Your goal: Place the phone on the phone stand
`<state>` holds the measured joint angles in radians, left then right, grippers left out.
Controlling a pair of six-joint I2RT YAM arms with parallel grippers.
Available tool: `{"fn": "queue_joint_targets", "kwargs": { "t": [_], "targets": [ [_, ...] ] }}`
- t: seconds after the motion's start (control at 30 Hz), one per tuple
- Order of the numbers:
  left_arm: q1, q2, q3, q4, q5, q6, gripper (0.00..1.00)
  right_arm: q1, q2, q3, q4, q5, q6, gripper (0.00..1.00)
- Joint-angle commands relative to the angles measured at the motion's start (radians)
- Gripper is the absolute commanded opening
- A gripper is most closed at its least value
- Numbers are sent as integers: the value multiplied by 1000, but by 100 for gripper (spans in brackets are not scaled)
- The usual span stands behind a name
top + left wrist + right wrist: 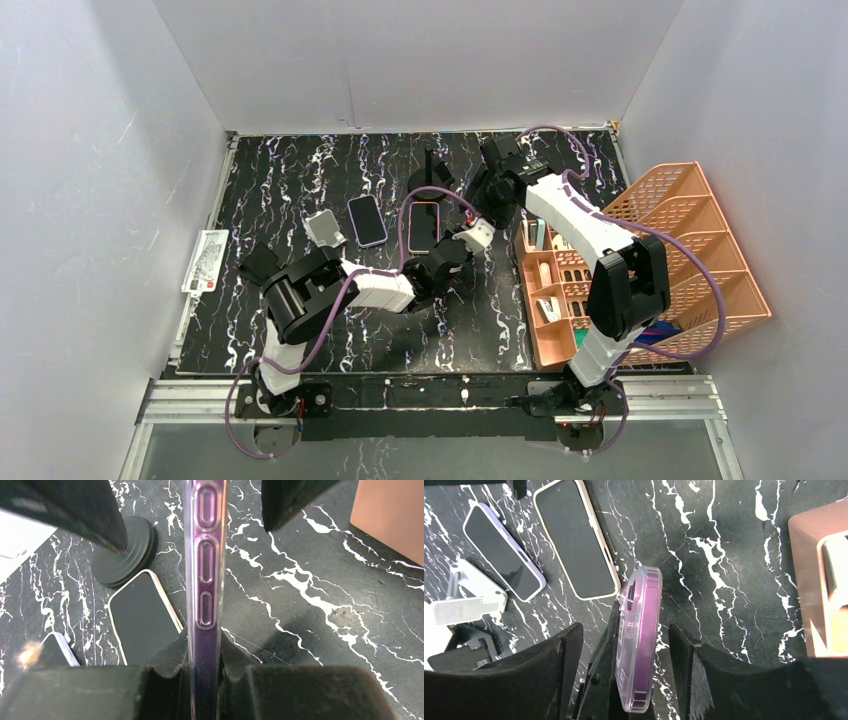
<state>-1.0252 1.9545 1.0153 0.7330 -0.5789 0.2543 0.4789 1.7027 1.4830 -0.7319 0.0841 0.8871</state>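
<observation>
Grips the purple-cased phone [204,580] on edge in the left gripper [204,645], jaws clamped on its two broad faces near one end; holds it upright, side buttons turned to the left wrist camera, camera bump visible at the upper end in the right wrist view; cannot tell whether the lower end touches the black marbled table [310,595]. Straddles the same phone with the right gripper [624,632], jaws spread wide, one finger on each side; shows a clear gap between the case and the finger on the organizer side; hides the other side behind the left gripper's own finger. Places the phone between both grippers near the table's middle, apart from the black phone stand [131,550], whose round base sits beyond and to the left in the left wrist view. Shows a cream-cased phone [576,540] flat and face up just beside that base, a lavender-cased phone [504,552] flat next to it, and a silver folding stand [471,597] near the lavender one; shows an orange organizer [640,260] at the table's right edge.
</observation>
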Motion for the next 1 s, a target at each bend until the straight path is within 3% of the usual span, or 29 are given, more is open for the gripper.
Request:
{"fn": "queue_joint_targets", "kwargs": {
  "t": [0.0, 0.1, 0.5, 0.6, 0.7, 0.9, 0.93, 0.97],
  "targets": [
    [-7, -23, 43, 68, -49, 8, 0, 20, 0, 26, -31, 29, 15, 70],
    [-7, -24, 41, 68, -44, 8, 0, 20, 11, 22, -24, 28, 17, 63],
    [-7, -50, 0, 75, -9, 11, 0, 20, 43, 45, -12, 98, 0, 58],
    [-7, -55, -8, 78, -3, 11, 0, 20, 56, 37, 9, 63, -3, 42],
    [-7, -59, -18, 85, 5, 8, 0, 21, 62, 17, 50, 22, -8, 1],
    [-6, -79, -40, 100, 8, 1, 0, 21, 71, 25, 64, 20, -31, 1],
    [-2, -89, -44, 102, 8, 0, 2, 20, 68, 33, 65, 30, -41, 1],
    [4, -102, -55, 107, 14, 3, 16, 19, 66, 45, 60, 44, -54, 1]
  ]
}}
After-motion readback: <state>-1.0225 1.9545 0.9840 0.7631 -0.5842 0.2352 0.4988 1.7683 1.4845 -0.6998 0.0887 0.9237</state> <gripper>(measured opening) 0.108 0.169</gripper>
